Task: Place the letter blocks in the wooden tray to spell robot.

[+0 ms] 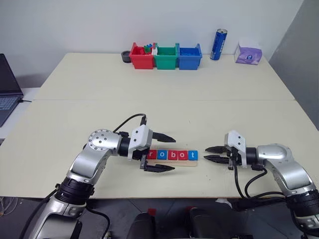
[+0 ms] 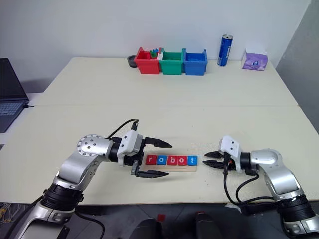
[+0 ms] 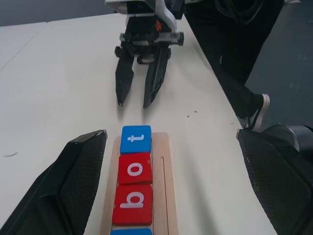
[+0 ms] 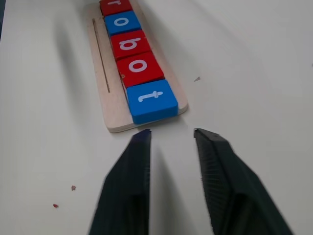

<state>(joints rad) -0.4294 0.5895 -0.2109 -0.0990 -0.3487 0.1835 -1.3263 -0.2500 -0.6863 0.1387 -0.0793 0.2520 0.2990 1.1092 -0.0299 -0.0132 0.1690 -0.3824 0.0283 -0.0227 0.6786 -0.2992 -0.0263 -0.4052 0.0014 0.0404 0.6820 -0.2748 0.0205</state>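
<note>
On the pale surface [image 1: 99, 84], the wooden tray [image 4: 105, 105] held the letter blocks [image 1: 172, 155]: light, stiff, probably best pinched by opposite edges. Left gripper [image 1: 159, 152] jaws spread; right gripper [image 1: 215, 154] jaws slightly apart, empty.

Pale cream table [image 1: 164, 89], seam across middle. Plain white wall [image 1: 99, 25] at 12 o'clock. Grey panel [image 1: 304, 40] at 2 o'clock. Open laptop [image 1: 7, 87] at 9 o'clock, on separate white surface.

letter blocks [image 1: 172, 155] go red r, blue o, red b, red o, blue t, all white letters; wooden tray [image 4: 111, 105] is pale wood; bins [image 1: 166, 57] red, green, blue; can [image 1: 218, 44] blue; table [image 1: 164, 84] cream
</note>
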